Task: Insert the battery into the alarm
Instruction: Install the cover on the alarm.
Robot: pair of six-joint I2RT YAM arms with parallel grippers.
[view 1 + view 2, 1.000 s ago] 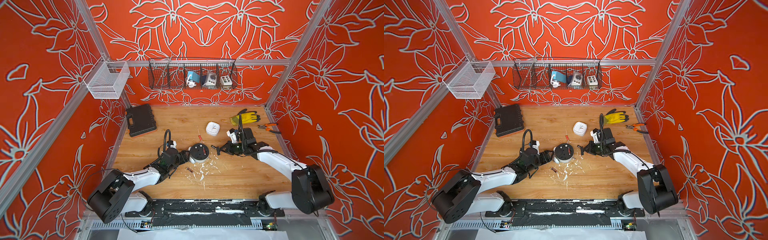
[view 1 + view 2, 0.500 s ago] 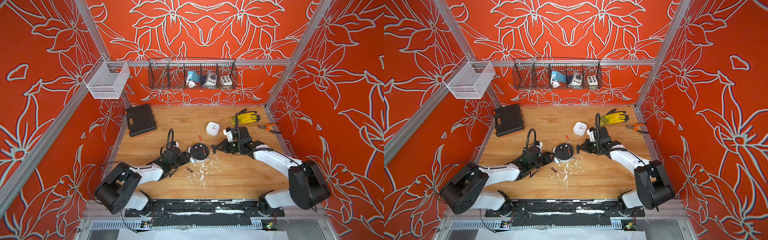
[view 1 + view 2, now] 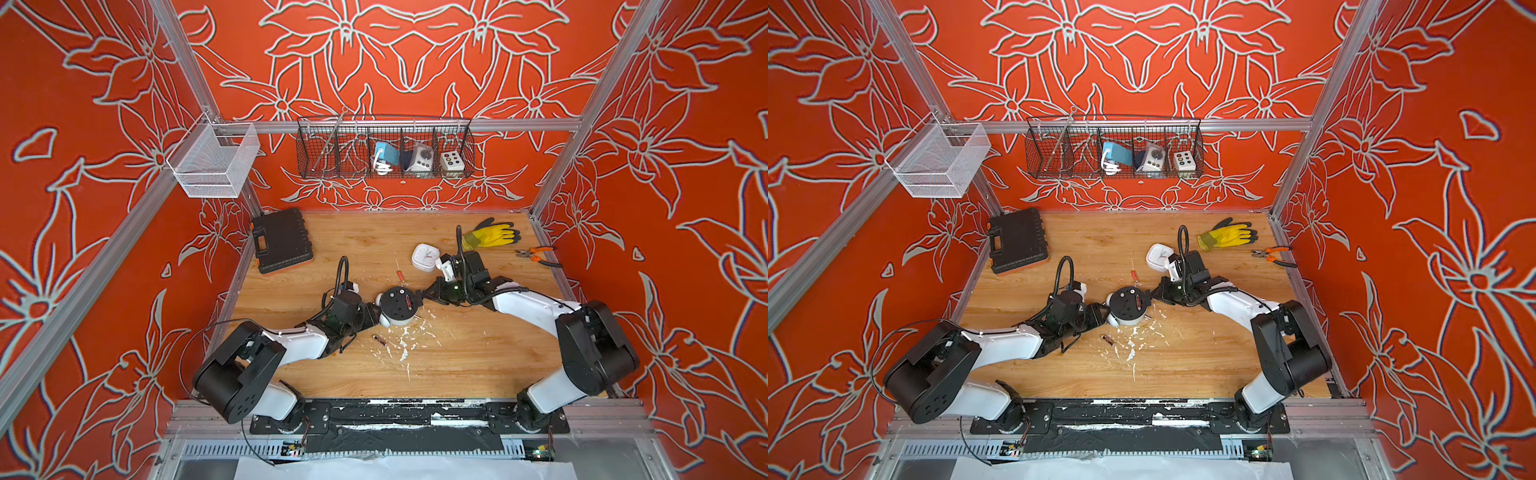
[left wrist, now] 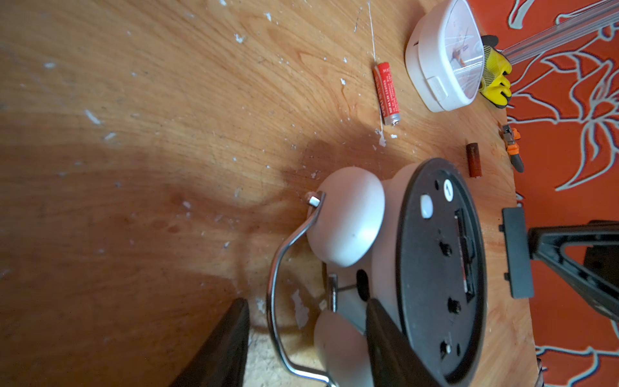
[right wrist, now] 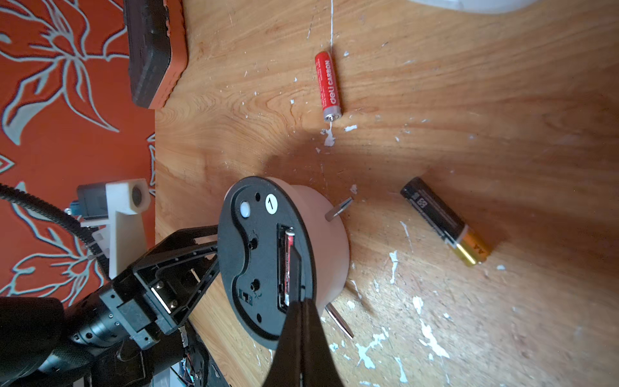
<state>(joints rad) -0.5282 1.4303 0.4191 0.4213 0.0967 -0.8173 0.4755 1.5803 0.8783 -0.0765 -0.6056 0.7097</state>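
Matt plastic alarm, grainy wood table

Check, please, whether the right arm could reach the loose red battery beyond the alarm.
Probably yes: the loose red battery lies on open table near the right gripper, nothing between. The gripper is shut at the alarm's back and must open first.

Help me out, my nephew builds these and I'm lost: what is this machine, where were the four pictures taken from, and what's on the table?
Two robot arms stand at a wooden table. Two pictures look down from two overhead cameras; two come from cameras on the arms' wrists. A round alarm lies face down, its slot open with a red battery inside. Loose: a second red battery, a black-and-gold battery, a white clock, a yellow glove, pliers, a black case. The left end effector stands open around the alarm's bell; the right end effector, shut, points at the slot, holding the dark battery cover.
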